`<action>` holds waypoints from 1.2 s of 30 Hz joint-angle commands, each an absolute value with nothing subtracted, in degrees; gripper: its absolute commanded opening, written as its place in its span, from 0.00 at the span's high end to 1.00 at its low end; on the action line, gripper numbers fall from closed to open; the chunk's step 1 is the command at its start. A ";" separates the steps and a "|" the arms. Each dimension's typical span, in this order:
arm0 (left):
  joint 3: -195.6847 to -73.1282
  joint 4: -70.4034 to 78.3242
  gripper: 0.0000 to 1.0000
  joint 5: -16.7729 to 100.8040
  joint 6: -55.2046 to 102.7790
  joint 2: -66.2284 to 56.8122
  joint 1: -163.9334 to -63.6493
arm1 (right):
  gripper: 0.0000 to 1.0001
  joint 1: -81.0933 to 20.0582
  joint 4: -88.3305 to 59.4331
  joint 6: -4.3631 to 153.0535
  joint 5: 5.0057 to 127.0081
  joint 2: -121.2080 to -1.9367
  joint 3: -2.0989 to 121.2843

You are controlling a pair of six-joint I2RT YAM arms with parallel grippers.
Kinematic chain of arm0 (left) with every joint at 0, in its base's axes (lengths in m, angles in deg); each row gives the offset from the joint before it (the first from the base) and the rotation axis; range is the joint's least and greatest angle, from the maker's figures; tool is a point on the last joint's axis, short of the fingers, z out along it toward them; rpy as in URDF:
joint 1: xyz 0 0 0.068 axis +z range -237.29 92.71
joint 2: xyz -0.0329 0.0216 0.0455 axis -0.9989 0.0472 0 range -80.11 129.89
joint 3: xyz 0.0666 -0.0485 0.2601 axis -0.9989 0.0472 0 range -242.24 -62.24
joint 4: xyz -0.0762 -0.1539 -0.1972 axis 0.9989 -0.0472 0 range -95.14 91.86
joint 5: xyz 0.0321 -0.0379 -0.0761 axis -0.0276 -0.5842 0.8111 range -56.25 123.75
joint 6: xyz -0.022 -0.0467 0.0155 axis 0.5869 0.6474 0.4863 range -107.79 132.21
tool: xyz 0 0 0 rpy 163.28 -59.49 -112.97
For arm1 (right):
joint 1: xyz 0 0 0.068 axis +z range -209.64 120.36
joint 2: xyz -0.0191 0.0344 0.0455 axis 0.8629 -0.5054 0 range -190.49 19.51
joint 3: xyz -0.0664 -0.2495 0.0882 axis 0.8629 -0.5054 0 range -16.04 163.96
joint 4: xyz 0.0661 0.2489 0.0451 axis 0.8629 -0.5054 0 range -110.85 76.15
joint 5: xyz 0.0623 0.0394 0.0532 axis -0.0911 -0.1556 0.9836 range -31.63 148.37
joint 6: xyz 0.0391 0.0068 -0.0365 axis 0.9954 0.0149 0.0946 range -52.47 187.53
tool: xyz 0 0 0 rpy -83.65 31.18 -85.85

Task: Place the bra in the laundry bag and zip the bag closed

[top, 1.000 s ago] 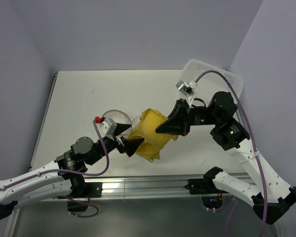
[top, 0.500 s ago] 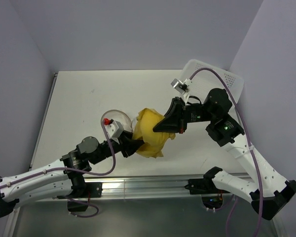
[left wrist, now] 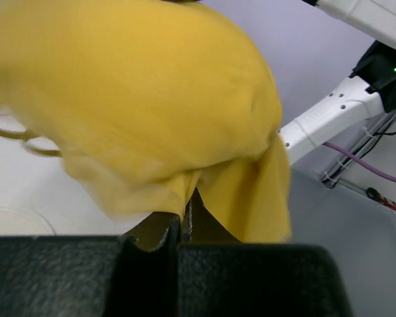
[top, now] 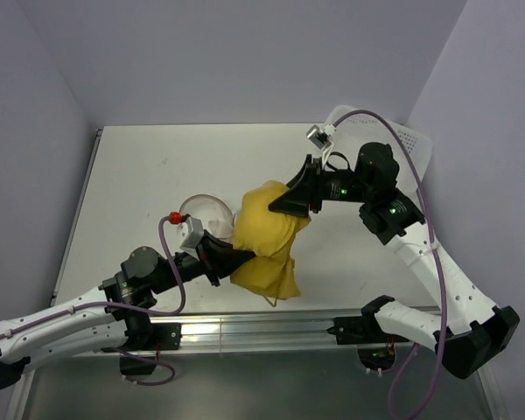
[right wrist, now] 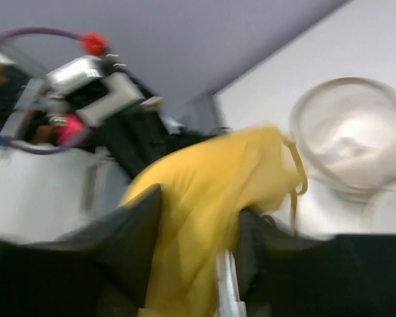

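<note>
The top camera is looking down from above and behind the robot, taking in the whole counter (top: 131, 175). The left wrist camera is sitting close behind the left claw (left wrist: 183, 218) and facing the right arm (left wrist: 330, 115). The right wrist camera is looking past the right claw (right wrist: 198, 234) towards the left arm (right wrist: 129, 135). All three are sharing the bra (top: 264, 241).
</note>
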State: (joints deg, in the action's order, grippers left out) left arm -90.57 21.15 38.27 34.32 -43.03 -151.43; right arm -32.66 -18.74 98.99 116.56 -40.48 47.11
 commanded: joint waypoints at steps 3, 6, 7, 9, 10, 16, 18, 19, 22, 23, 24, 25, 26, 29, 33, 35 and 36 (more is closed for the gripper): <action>-91.59 23.75 1.00 42.55 35.59 -45.48 -151.72 | 0.17 -33.63 -29.31 89.42 96.20 -39.30 54.44; -92.21 22.34 1.00 40.62 34.36 -45.84 -151.72 | 0.08 -33.72 -27.05 88.19 95.53 -34.75 51.30; -92.56 21.90 1.00 40.17 34.01 -45.66 -151.72 | 0.07 -33.63 -23.38 87.66 96.94 -33.42 49.80; -93.96 20.41 1.00 39.99 33.22 -44.79 -151.72 | 0.06 -33.45 -20.72 87.74 99.40 -29.91 46.12; -94.40 20.23 1.00 40.08 32.95 -44.26 -151.72 | 0.06 -33.45 -20.27 87.57 98.63 -29.02 45.49; -96.42 20.84 1.00 40.08 32.34 -42.24 -151.72 | 0.06 -30.03 -15.26 85.73 109.14 -28.30 40.91; -97.04 20.40 1.00 39.56 32.33 -41.80 -151.72 | 0.06 -27.67 -14.12 85.98 111.00 -28.92 39.60; -97.48 19.79 1.00 38.34 32.42 -41.62 -151.72 | 0.05 -26.78 -14.12 85.38 112.14 -28.92 39.25; -98.18 19.00 1.00 36.39 32.69 -41.18 -151.72 | 0.03 -22.13 -18.59 81.25 108.13 -28.92 39.68; -98.27 18.91 1.00 35.87 32.77 -40.92 -151.72 | 0.03 -20.90 -19.82 80.46 105.50 -29.01 39.68; -98.45 18.65 1.00 35.25 32.86 -40.74 -151.72 | 0.03 -19.75 -20.87 79.06 104.43 -28.92 39.59; -98.80 18.47 1.00 34.12 33.21 -40.22 -151.72 | 0.02 -17.83 -21.67 78.78 103.29 -28.75 39.25; -98.89 18.29 1.00 34.11 33.30 -39.95 -151.72 | 0.02 -17.20 -21.59 78.78 101.28 -28.31 38.28; -99.15 18.56 1.00 34.11 33.74 -39.42 -151.72 | 0.02 -15.79 -23.16 77.90 98.02 -27.87 37.14; -100.20 17.77 1.00 31.12 34.18 -38.89 -151.72 | 0.02 -15.26 -24.40 77.64 95.29 -28.39 36.43; -101.00 17.33 1.00 29.90 34.70 -38.46 -151.72 | 0.04 -14.65 -25.19 77.55 93.71 -29.00 36.69; -101.17 17.41 1.00 29.63 34.97 -38.45 -151.72 | 0.09 -14.38 -25.37 77.38 92.65 -29.27 36.78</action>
